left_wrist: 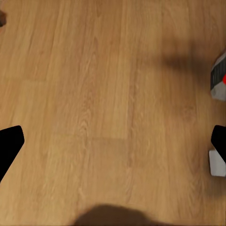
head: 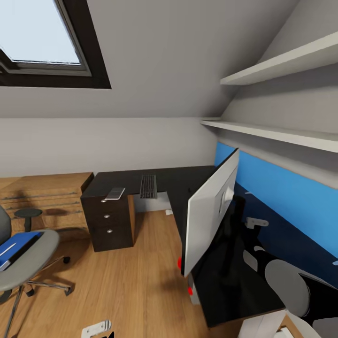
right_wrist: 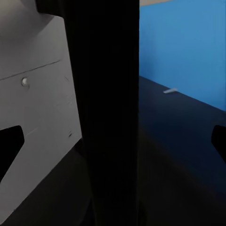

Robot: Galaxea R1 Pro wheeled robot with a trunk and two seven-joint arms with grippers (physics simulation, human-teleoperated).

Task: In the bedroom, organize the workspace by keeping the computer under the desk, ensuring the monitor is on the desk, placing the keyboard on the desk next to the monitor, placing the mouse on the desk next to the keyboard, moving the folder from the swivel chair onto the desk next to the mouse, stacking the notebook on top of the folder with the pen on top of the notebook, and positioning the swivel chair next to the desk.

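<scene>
**Hidden and cut off**

The monitor point(head: 209, 211) hides part of the counter point(head: 183, 180) behind it. The swivel chair point(head: 23, 260) and folder point(head: 16, 246) are cropped at the head view's left edge. The computer point(left_wrist: 218, 77) is cropped and blurred.

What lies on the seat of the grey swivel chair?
A bright blue flat folder lies on the grey padded swivel chair. A white strip crosses it. The picture's edge cuts off its left part.

Black desk point(head: 183, 180), blue folder point(head: 16, 244), grey swivel chair point(head: 28, 263).
</scene>
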